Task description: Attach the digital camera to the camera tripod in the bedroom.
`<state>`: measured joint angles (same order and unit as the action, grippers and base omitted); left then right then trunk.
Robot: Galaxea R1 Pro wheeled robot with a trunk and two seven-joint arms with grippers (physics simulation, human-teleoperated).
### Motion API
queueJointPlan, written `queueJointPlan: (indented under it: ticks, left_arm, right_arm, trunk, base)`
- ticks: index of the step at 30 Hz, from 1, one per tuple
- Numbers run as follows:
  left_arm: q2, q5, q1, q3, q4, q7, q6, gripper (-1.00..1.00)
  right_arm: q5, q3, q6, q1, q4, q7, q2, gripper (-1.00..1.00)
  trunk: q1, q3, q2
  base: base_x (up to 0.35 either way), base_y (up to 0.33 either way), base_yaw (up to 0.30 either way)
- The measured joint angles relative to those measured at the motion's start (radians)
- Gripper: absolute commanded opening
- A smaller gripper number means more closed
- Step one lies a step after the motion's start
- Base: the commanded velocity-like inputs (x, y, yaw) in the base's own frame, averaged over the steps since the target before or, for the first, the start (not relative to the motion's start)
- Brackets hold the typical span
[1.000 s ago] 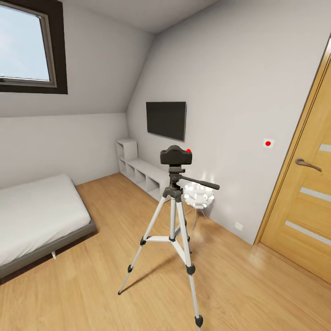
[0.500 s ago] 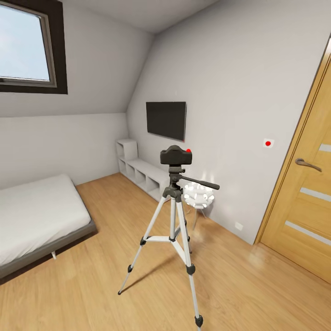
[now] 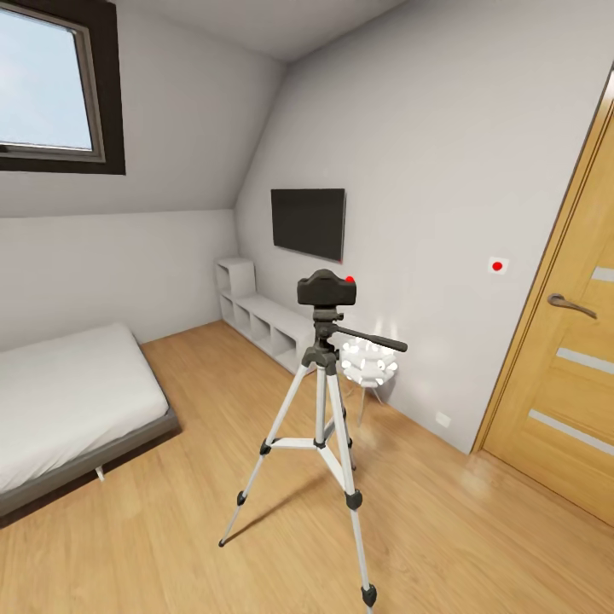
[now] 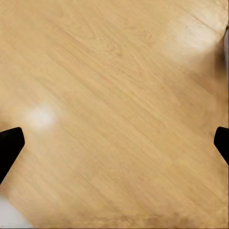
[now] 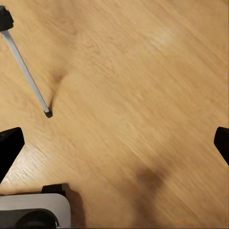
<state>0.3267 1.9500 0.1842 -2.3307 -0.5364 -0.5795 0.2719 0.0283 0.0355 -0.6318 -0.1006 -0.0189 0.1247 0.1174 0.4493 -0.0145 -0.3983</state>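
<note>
One digital camera sits atop one camera tripod with three legs in the bedroom. Also counted: one bed, one wall TV, one skylight, one wooden door, one white ball lamp, and a low shelf unit with perhaps five open cubbies.

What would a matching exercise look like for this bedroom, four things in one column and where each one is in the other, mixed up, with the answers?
Things:
1. camera
2. TV
3. bed
4. round white lamp

Places:
A. low on the floor at the left wall
B. on top of the tripod
C. behind the tripod, near the wall
D. mounted on the wall above the white shelf

Pairs: 1-B, 2-D, 3-A, 4-C
</note>
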Motion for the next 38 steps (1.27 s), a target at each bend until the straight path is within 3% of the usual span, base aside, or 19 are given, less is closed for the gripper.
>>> queueJointPlan:
  ticks: [3,4,10,15,21,38]
  left_arm:
    - [-0.011,-0.003,-0.055,0.003,0.071,0.090,0.008,1.00]
    - [-0.033,-0.003,-0.063,0.011,0.156,0.104,0.012,1.00]
    - [-0.142,-0.003,-0.070,0.065,0.337,0.121,0.016,1.00]
    - [-0.186,-0.003,-0.071,0.076,0.396,0.126,0.018,1.00]
    - [-0.198,-0.003,-0.071,0.078,0.411,0.127,0.017,1.00]
    - [-0.199,-0.003,-0.071,0.078,0.412,0.128,0.017,1.00]
  right_arm:
    - [-0.001,0.001,0.065,0.000,0.001,-0.075,-0.023,1.00]
    - [-0.001,0.001,0.117,0.000,0.000,-0.094,-0.032,1.00]
    - [-0.003,0.004,0.189,0.000,-0.003,-0.112,-0.044,1.00]
    - [-0.003,0.004,0.195,0.000,-0.004,-0.113,-0.045,1.00]
    - [-0.003,0.006,0.194,0.000,-0.005,-0.114,-0.045,1.00]
    - [-0.005,0.007,0.192,0.000,-0.005,-0.114,-0.045,1.00]
  trunk:
    - [0.000,0.000,0.000]
    - [0.000,0.000,0.000]
    - [0.000,0.000,0.000]
    - [0.000,0.000,0.000]
    - [0.000,0.000,0.000]
    - [0.000,0.000,0.000]
  base:
    - [0.000,0.000,0.000]
    - [0.000,0.000,0.000]
    - [0.000,0.000,0.000]
    - [0.000,0.000,0.000]
    - [0.000,0.000,0.000]
    - [0.000,0.000,0.000]
